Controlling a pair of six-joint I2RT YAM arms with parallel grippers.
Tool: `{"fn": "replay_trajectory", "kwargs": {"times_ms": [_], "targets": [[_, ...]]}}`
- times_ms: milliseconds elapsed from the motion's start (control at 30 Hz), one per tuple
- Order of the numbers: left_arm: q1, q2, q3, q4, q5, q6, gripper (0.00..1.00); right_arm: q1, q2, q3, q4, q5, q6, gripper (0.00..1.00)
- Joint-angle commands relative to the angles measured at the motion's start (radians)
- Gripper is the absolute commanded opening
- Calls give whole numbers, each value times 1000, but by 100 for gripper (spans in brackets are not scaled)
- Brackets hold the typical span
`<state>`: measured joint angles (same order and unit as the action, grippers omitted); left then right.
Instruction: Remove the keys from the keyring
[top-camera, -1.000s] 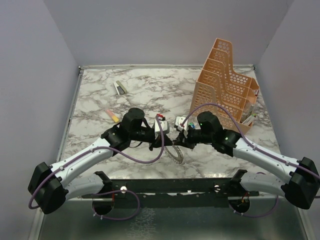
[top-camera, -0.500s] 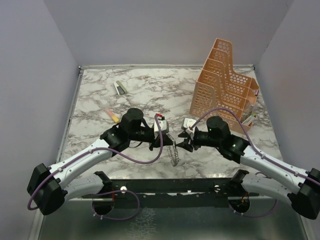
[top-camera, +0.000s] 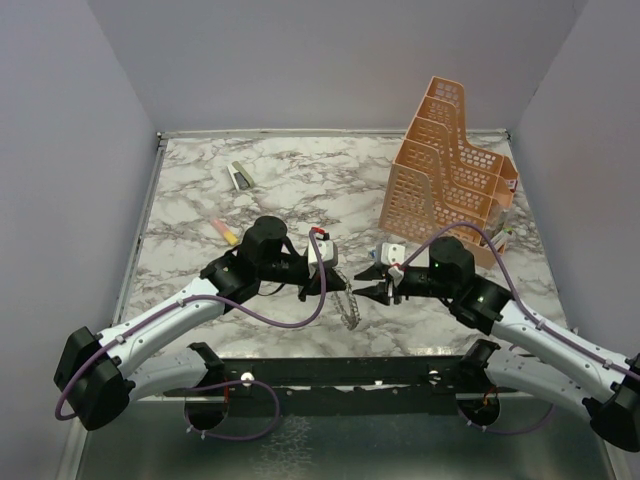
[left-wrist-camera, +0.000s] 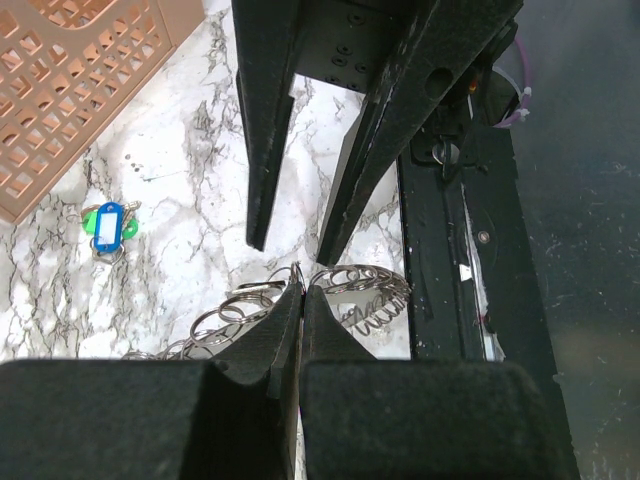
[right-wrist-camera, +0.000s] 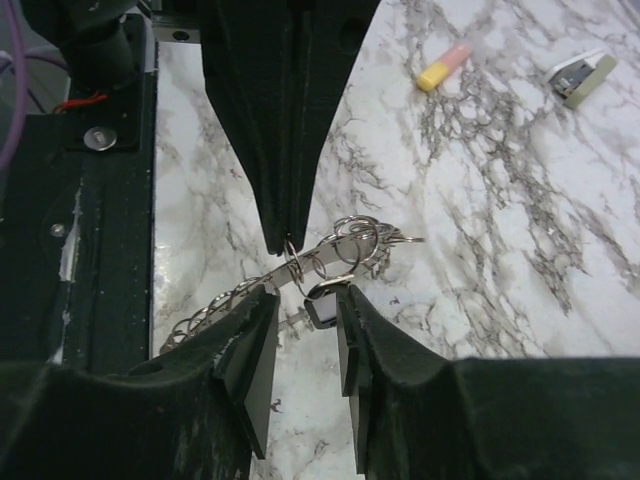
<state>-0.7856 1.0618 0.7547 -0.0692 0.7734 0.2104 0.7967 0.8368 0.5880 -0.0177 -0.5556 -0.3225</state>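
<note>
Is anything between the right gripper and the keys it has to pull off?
Nothing visible. The right gripper, jaws open, is right at the keys, which hang on the keyring pinched in the shut left gripper.

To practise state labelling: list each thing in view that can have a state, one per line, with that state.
left gripper: shut on the keyring.
right gripper: open, jaws either side of one key.
keyring: hanging from the left gripper.
keys: still threaded on the keyring.
orange file rack: upright.
blue tag: lying flat, untouched.
</note>
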Motion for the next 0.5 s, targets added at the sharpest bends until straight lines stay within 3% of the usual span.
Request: {"fn": "replay_trajectory", "kwargs": {"times_ms": [0, 467], "targets": [[-2, -22, 2, 19, 9, 8, 0, 0, 30, 44, -36, -88, -18, 35], [-3, -16, 5, 19, 43, 6, 0, -1, 61, 59, -33, -109, -21, 25]]}}
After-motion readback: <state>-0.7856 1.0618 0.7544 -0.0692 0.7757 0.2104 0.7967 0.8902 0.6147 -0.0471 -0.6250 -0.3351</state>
